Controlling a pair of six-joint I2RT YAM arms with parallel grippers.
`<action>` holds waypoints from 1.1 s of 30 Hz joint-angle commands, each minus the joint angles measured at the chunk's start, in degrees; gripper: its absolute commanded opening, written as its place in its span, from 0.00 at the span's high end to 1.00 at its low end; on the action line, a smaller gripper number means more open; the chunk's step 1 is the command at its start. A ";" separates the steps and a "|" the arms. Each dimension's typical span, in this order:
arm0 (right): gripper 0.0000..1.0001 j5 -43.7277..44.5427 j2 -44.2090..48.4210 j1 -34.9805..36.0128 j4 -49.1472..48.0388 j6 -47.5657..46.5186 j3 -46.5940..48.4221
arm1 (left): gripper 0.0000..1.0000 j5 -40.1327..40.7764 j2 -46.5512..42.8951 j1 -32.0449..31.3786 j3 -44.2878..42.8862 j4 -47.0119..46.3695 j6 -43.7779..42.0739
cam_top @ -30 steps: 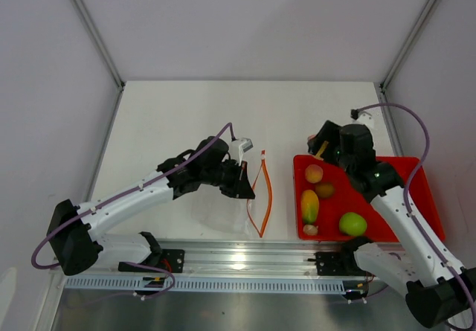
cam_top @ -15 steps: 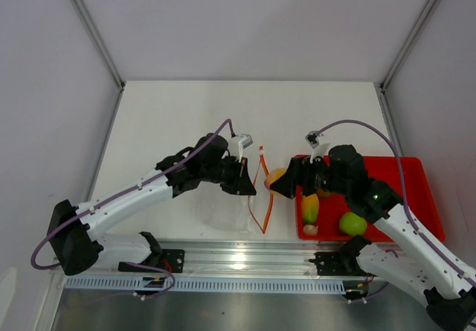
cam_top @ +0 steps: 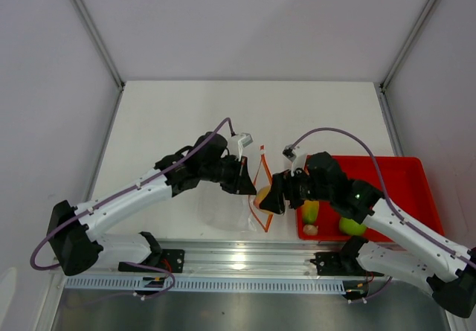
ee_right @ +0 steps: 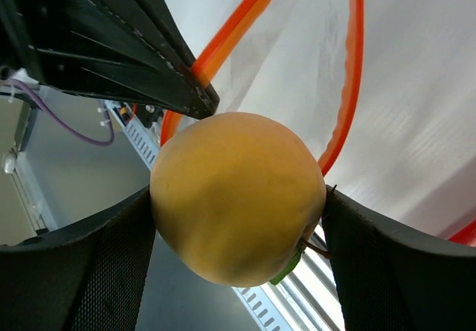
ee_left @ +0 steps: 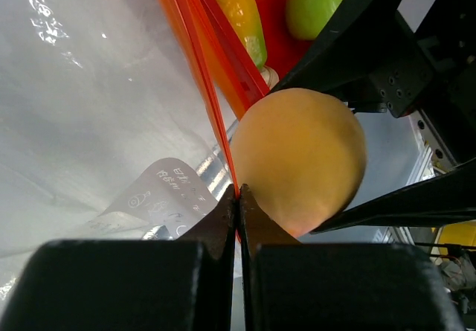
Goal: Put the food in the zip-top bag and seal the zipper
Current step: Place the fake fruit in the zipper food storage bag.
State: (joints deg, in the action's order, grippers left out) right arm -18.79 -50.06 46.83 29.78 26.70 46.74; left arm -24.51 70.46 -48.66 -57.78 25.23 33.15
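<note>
Left arm reaches toward 2 o'clock, the left gripper (ee_left: 238, 197) pinched shut on the bag's (cam_top: 223, 208) red zipper (ee_left: 201, 71). Right arm stretches toward 9 o'clock, the right gripper (cam_top: 271, 199) clamping an orange fruit (ee_right: 238, 197) against the zipper edge at the bag mouth. The tray (cam_top: 416, 197) lies at 3 o'clock.

1. From the overhead camera I see a white worktop (cam_top: 186, 115) filling the middle of the cell, matte and plain.
2. A red tray (cam_top: 418, 176) sits on the worktop's right side, close to the near edge, with a low raised rim. It lies slightly askew to the worktop edge.
3. An aluminium rail (cam_top: 245, 260) runs along the near edge, left to right.
4. Just below it I see a pale perforated strip (cam_top: 223, 281) lying parallel to the rail.
5. White enclosure walls (cam_top: 245, 26) close off the back and both sides.
6. Two grey frame posts (cam_top: 93, 30) slant up from the worktop's far corners.
</note>
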 commanded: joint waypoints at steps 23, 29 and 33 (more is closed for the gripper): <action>0.01 12.37 -6.28 6.70 -0.25 -2.88 8.72 | 0.99 -4.93 -4.36 0.50 0.47 -3.61 4.56; 0.01 13.24 -3.20 6.70 2.82 -2.18 10.03 | 0.99 -4.49 -4.89 0.50 0.91 -3.88 4.65; 0.01 20.00 -0.40 6.70 7.38 -0.77 11.62 | 0.99 -4.05 -5.42 0.59 0.13 -3.09 4.38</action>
State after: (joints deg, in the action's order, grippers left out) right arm -4.45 -52.97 53.21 33.45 24.53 55.05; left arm -28.25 67.18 -48.25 -56.88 23.57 37.08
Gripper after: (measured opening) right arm 0.992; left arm 0.005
